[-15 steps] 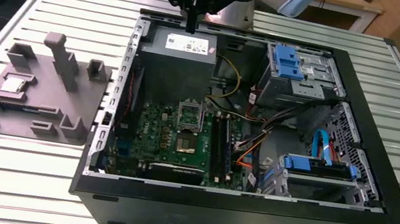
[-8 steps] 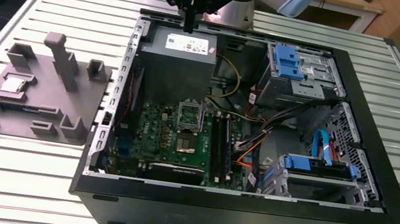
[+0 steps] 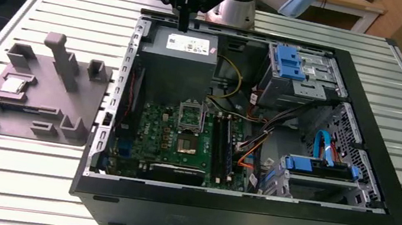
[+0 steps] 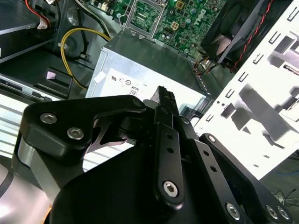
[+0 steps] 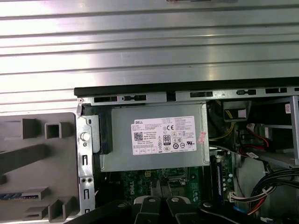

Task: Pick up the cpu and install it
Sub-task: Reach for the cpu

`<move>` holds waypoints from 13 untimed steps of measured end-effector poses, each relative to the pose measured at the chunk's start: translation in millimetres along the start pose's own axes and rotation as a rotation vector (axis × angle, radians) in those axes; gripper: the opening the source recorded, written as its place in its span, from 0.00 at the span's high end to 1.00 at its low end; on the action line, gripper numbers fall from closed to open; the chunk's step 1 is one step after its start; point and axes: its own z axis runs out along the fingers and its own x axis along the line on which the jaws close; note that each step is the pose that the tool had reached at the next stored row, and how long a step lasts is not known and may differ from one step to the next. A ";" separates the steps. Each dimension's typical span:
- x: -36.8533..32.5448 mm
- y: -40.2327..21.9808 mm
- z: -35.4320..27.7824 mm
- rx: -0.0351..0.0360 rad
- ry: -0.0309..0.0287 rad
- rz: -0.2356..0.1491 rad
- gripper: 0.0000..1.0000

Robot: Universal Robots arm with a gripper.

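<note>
The cpu (image 3: pixel 14 85), a small silvery square chip, lies in a recess of the grey fixture tray (image 3: pixel 64 119) on the exterior view's left, outside the computer case. My gripper (image 3: pixel 183 24) hangs over the far rim of the open case, above the grey power supply (image 3: pixel 179 64), well away from the cpu. Its black fingers (image 4: pixel 164 95) are pressed together with nothing between them. The green motherboard (image 3: pixel 160 142) lies in the case with its dark square socket (image 3: pixel 184 142) uncovered; the socket (image 4: pixel 146 17) also shows in the second wrist view beyond the power supply.
The black case (image 3: pixel 249 215) stands open on a slatted metal table (image 3: pixel 7 179). Blue drive brackets (image 3: pixel 294 64) and loose cables (image 3: pixel 262 133) fill the exterior view's right side. Upright grey posts (image 3: pixel 62 56) rise from the fixture tray.
</note>
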 end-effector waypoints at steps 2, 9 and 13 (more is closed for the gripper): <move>0.3 0.0 0.0 0.0000 0.0000 0.000 0.90; 2.3 -0.2 -0.1 0.0000 0.0000 0.000 0.90; 3.2 -0.2 -0.1 0.0000 0.0000 0.000 0.90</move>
